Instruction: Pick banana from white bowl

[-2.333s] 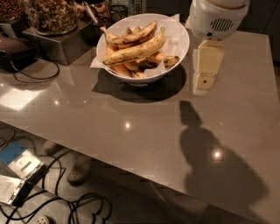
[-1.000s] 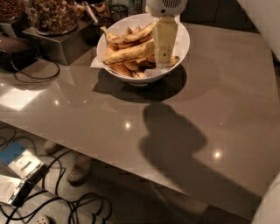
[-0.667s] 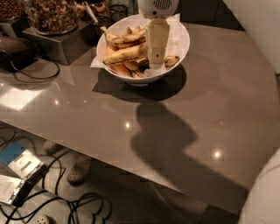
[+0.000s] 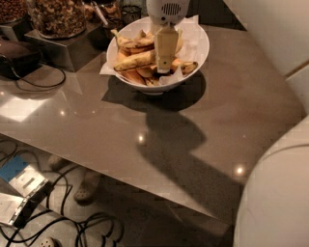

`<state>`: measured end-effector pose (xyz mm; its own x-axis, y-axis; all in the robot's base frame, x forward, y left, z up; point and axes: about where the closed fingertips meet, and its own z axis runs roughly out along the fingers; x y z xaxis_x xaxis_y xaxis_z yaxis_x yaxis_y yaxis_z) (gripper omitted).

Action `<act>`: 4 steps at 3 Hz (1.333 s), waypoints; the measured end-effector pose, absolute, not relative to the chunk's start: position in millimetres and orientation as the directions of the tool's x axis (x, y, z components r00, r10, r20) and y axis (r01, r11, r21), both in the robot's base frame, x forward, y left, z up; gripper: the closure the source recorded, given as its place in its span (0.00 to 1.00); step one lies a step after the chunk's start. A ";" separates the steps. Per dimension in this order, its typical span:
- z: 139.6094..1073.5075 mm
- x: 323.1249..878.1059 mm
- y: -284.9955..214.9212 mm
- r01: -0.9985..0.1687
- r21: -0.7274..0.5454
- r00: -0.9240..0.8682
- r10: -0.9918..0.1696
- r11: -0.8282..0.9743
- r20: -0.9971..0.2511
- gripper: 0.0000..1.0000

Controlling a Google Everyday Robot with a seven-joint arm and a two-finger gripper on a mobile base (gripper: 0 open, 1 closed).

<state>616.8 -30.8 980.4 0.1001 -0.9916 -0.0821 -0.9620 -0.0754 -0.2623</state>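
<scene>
The white bowl (image 4: 195,53) stands at the far middle of the grey table, lined with crumpled white paper and holding several bananas. The banana (image 4: 135,61), long, yellow and speckled, lies across the pile's front left. My gripper (image 4: 164,53) hangs straight down over the middle of the bowl, its cream fingers above the pile, over the banana's right half. The white wrist housing (image 4: 167,9) sits above it. The bananas behind the gripper are hidden.
A glass jar of nuts (image 4: 58,17) on a metal box (image 4: 63,46) stands at the far left, with a dark device (image 4: 17,55) and cable beside it. My white arm (image 4: 275,193) fills the lower right. Cables and a box (image 4: 24,188) lie on the floor.
My gripper has moved left from beside the bowl's right rim to over its middle and is still above the bananas.
</scene>
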 end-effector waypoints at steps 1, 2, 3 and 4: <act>972.9 631.2 -30.3 -0.966 -0.251 0.083 -0.993 -0.060 -0.080 0.27; 965.9 643.1 -25.1 -0.968 -0.244 0.083 -0.994 -0.063 -0.075 0.26; 956.1 649.0 -19.2 -0.971 -0.228 0.090 -0.994 -0.073 -0.065 0.35; 945.0 651.7 -16.3 -0.975 -0.205 0.096 -0.994 -0.082 -0.057 0.35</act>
<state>651.7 -16.3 945.0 0.0955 -0.9938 -0.0569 -0.9752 -0.0820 -0.2054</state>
